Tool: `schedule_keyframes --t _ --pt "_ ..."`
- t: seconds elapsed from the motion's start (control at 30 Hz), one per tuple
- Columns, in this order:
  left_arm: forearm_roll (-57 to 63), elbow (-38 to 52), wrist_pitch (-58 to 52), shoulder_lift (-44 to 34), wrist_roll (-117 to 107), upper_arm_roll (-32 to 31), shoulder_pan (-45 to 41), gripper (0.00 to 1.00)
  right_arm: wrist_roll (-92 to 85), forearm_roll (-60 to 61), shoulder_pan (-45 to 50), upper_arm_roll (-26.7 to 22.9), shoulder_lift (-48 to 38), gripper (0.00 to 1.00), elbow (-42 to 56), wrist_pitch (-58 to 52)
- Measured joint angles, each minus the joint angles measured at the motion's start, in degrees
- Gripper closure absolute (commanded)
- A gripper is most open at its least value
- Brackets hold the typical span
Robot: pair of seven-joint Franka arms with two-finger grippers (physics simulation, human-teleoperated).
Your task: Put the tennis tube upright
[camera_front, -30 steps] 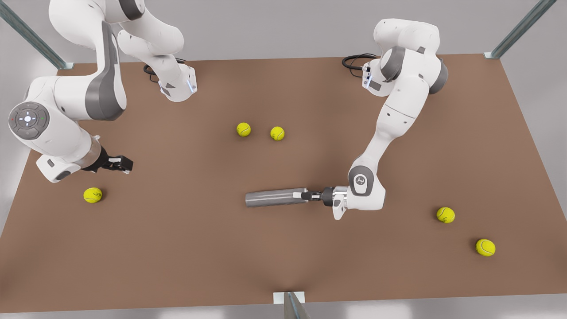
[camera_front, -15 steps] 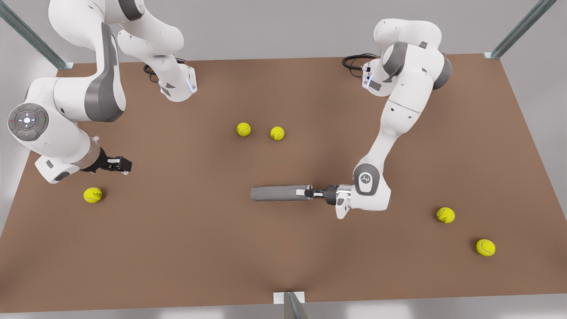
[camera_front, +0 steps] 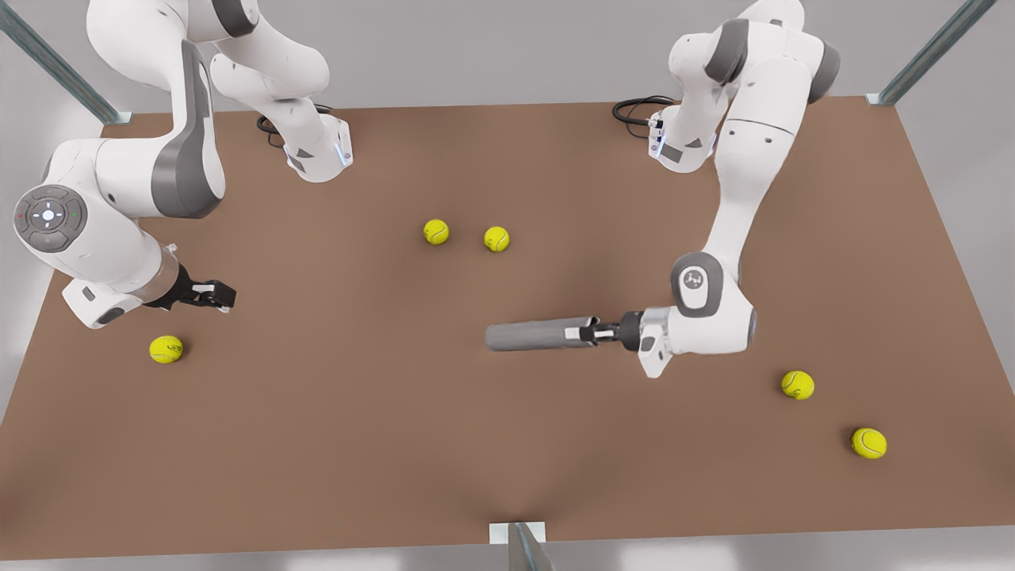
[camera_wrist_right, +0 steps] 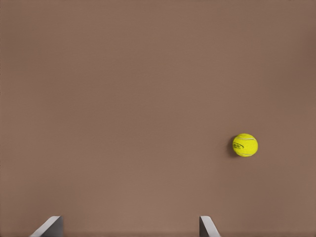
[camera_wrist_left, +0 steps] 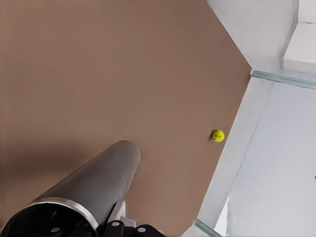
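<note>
The left gripper (camera_front: 591, 332) is clamped on the rim end of the tennis tube (camera_front: 539, 335), which extends sideways from it over the desk (camera_front: 357, 444). The right gripper (camera_front: 222, 295), fingers spread apart, waits near a tennis ball (camera_front: 166, 349).

The tennis tube (camera_front: 539, 335) is held on its side above the middle of the worktop (camera_front: 317, 444), lengthwise along the near edge. The left gripper (camera_front: 593, 332) meets its end toward the front view's right. Two tennis balls (camera_front: 435, 231) (camera_front: 496, 239) sit behind it. Another ball (camera_front: 166, 349) lies by the front view's left edge, just before the right gripper (camera_front: 226, 297). Two more (camera_front: 797, 385) (camera_front: 868, 442) lie toward the near corner at the front view's right.
</note>
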Motion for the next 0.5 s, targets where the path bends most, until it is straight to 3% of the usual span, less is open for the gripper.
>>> schedule_keyframes --t 0.5 --pt "42.10 0.34 -2.65 -13.95 -30.44 2.88 2.42 0.79 -0.35 -0.01 -0.53 0.00 0.00 0.00 0.35 0.00"
